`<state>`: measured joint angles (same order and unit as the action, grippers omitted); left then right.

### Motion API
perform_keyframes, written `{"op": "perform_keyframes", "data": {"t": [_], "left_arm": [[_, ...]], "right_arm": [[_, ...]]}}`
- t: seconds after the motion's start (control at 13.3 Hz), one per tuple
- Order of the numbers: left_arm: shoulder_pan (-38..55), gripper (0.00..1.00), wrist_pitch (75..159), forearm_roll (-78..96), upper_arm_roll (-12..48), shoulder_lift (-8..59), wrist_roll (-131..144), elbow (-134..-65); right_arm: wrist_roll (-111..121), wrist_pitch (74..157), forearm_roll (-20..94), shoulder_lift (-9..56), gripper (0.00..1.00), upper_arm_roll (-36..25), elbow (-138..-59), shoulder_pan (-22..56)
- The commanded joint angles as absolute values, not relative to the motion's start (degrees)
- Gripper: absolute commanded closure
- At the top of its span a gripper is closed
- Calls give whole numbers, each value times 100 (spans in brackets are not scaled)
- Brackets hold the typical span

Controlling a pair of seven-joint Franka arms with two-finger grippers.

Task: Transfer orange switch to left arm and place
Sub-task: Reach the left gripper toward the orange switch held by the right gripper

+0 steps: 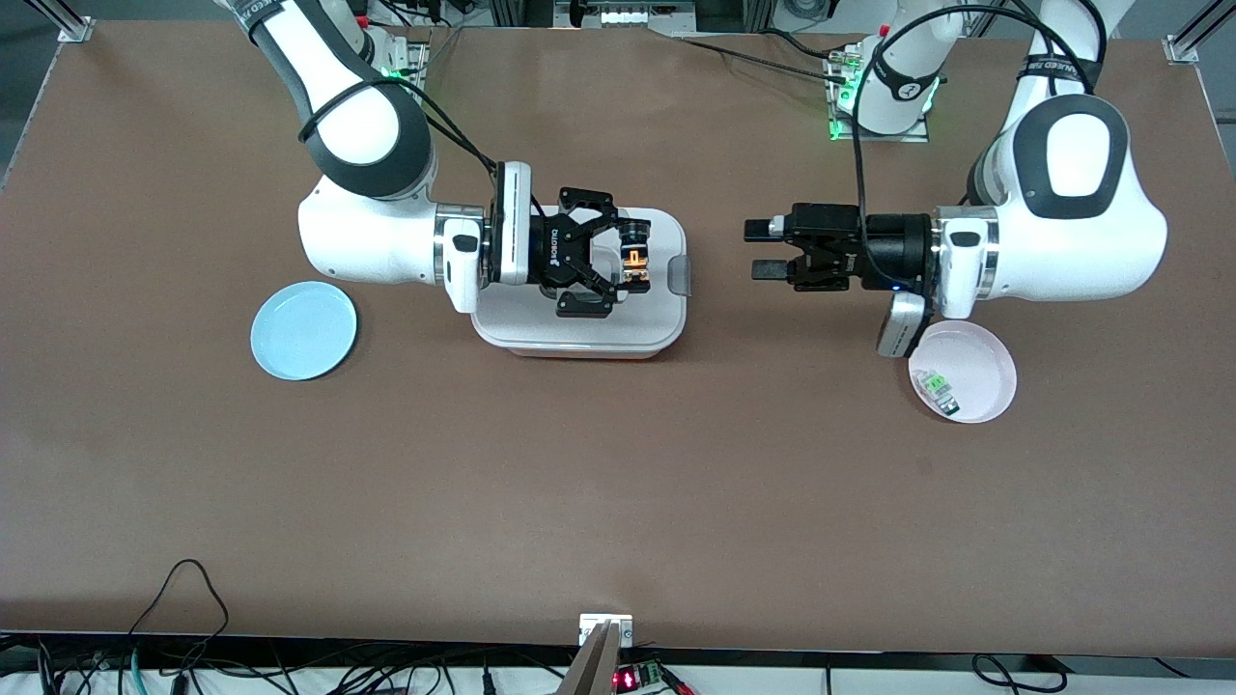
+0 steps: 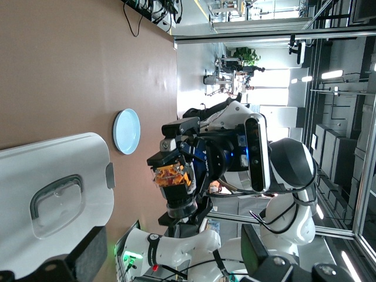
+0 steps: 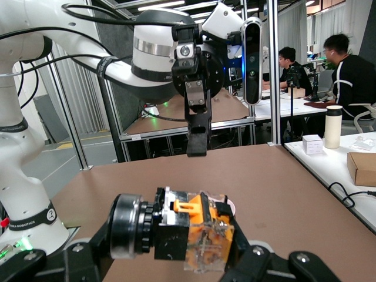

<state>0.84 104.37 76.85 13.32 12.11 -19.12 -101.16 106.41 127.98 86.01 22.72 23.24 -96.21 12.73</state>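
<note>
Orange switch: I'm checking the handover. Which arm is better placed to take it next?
Left. The left gripper is open, aimed at the orange switch, which the right gripper grips over the box.

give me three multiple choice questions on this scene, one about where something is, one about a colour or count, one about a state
1. Where is the orange switch?
A. on the blue plate
B. in the right gripper, over the box
C. on the pink plate

2. How many round plates are on the table?
A. one
B. two
C. three

3. How are the left gripper's fingers?
A. open, holding nothing
B. shut on the switch
C. shut on a plate

Answers: 1 B, the right gripper is clamped on it above the box. 2 B, a blue plate and a pink plate. 3 A, the left gripper has its fingers apart with nothing between them.
</note>
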Motion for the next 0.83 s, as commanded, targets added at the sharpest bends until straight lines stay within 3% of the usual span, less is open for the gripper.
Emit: {"op": "perform_keyframes", "data": {"t": [0.0, 0.75], "left_arm": [[79, 2, 11027, 7840, 1563, 1204, -2101, -10300], [254, 4, 11865, 8912, 1969, 1353, -1248, -10538]], "right_arm": [[10775, 13025, 8824, 2268, 70, 2347, -9580, 1353], [10863, 13025, 8824, 2268, 70, 2355, -9598, 1362]]}}
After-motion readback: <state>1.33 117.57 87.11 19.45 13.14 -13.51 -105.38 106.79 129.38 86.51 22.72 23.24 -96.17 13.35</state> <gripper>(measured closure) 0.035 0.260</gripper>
